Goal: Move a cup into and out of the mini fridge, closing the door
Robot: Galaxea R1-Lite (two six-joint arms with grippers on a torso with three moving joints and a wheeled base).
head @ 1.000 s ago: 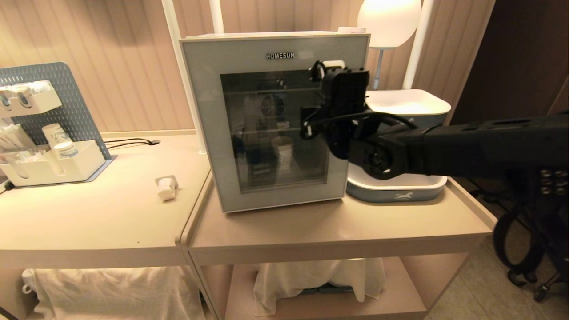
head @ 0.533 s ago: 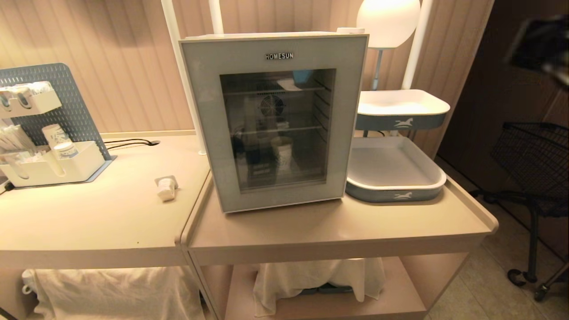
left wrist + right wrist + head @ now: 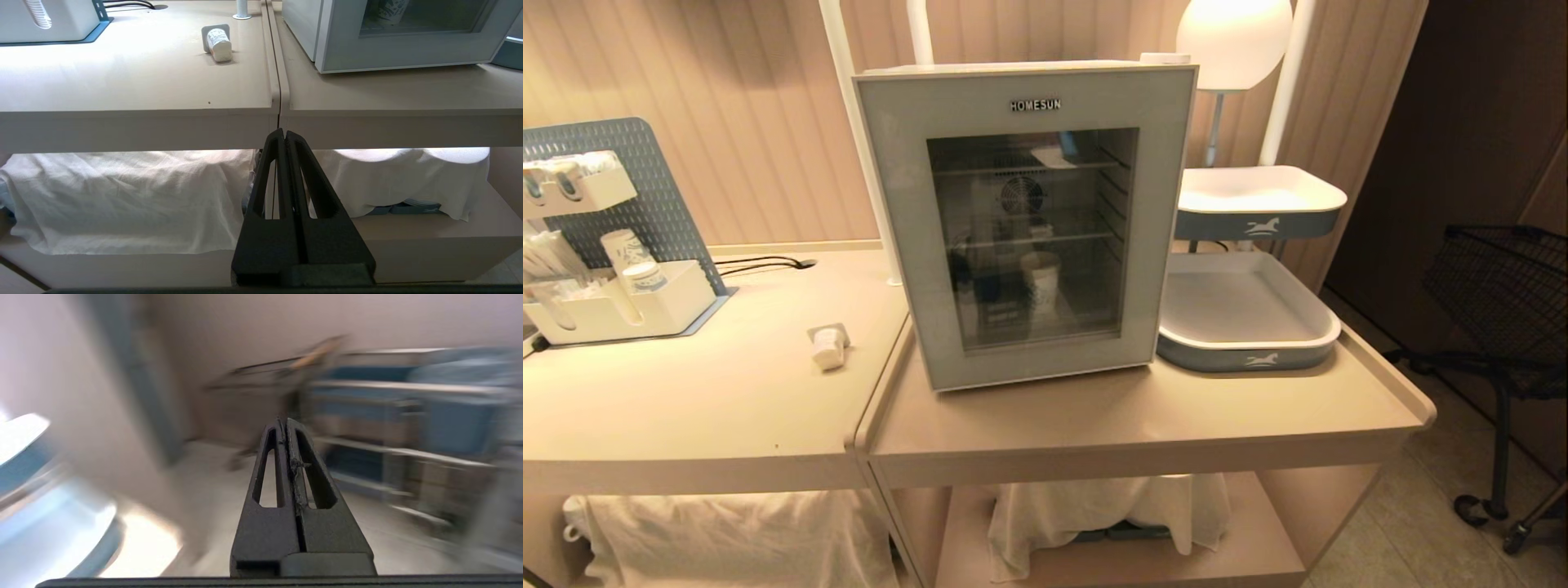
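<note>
The mini fridge [image 3: 1013, 67] stands on the right table with its glass door [image 3: 898, 212] shut. Behind the glass a taller paper cup with blue pattern [image 3: 1043, 282] stands on the lower shelf. The small squat white cup [image 3: 828, 347] lies on its side on the left table, also seen as the cup [image 3: 219, 39] in the left wrist view. My left gripper [image 3: 284, 132] is shut and empty, low in front of the seam between the two tables. My right gripper [image 3: 284, 422] is shut and empty, out of the head view, facing a blurred floor and trolley.
A white organiser [image 3: 613, 306] with paper cups sits at the far left. Two grey-blue trays [image 3: 1245, 359] stand right of the fridge, under a round lamp [image 3: 1233, 33]. A black wire cart [image 3: 1503, 294] is on the floor at right. White cloths [image 3: 1094, 514] cover the lower shelves.
A second ago my right arm reached across the front of the fridge door; it has swung away to the right and left the head view. The door has stayed shut.
</note>
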